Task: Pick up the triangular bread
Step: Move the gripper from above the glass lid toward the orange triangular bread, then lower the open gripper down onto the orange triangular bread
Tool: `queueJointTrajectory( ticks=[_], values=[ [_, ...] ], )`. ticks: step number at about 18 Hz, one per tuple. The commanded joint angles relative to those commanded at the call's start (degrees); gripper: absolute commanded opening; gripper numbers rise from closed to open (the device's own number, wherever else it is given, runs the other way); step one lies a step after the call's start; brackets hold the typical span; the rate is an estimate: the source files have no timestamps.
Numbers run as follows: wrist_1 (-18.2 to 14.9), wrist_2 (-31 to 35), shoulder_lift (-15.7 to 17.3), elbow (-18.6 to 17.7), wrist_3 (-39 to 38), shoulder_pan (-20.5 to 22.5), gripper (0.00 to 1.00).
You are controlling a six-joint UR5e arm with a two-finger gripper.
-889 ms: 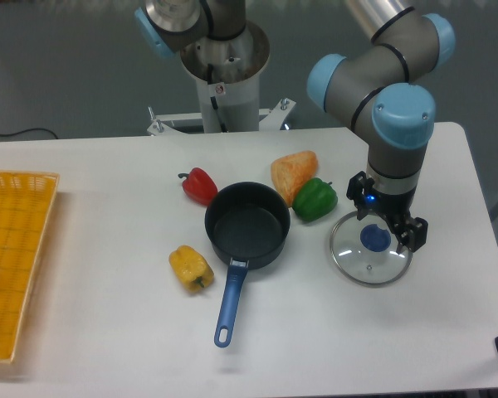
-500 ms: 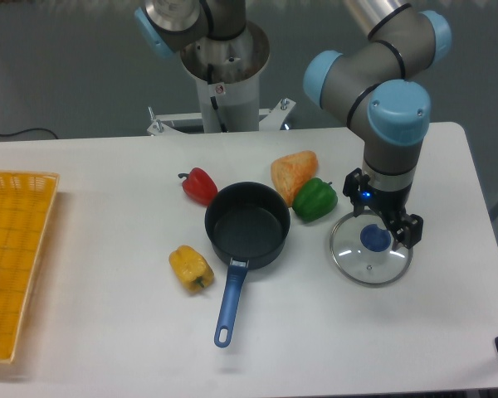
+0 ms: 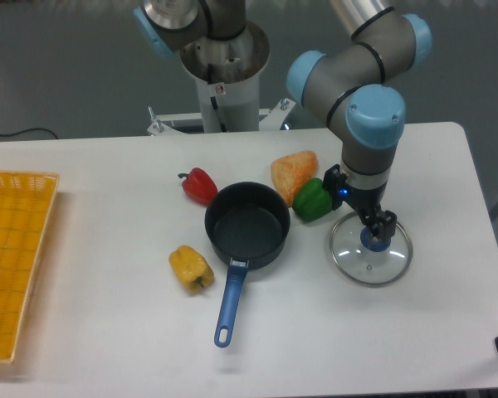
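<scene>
Claw [image 3: 358, 209] spread, empty, over glass lid [image 3: 370, 256]; triangular bread [image 3: 294, 173] at its 10 o'clock, touching green pepper [image 3: 313, 200].

Dark saucepan [image 3: 247, 224] (blue handle) amid red [image 3: 200, 185], yellow [image 3: 190, 267], green peppers [image 3: 313, 199]

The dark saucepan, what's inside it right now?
The saucepan looks empty; its bare dark bottom shows. The near inner wall is hidden by the rim. The triangular bread lies outside, behind it.
</scene>
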Motion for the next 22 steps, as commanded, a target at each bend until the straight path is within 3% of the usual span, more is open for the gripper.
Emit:
queueJointTrajectory(
  ticks=[5, 10, 22],
  values=[
    [-0.26, 0.61, 1.49, -1.33, 0.53, -0.53, 1.00],
    [-0.35, 0.79, 4.30, -6.93, 7.27, -0.61, 1.00],
    [-1.75, 0.88, 12.21, -16.70, 11.50, -3.95, 1.00]
  ],
)
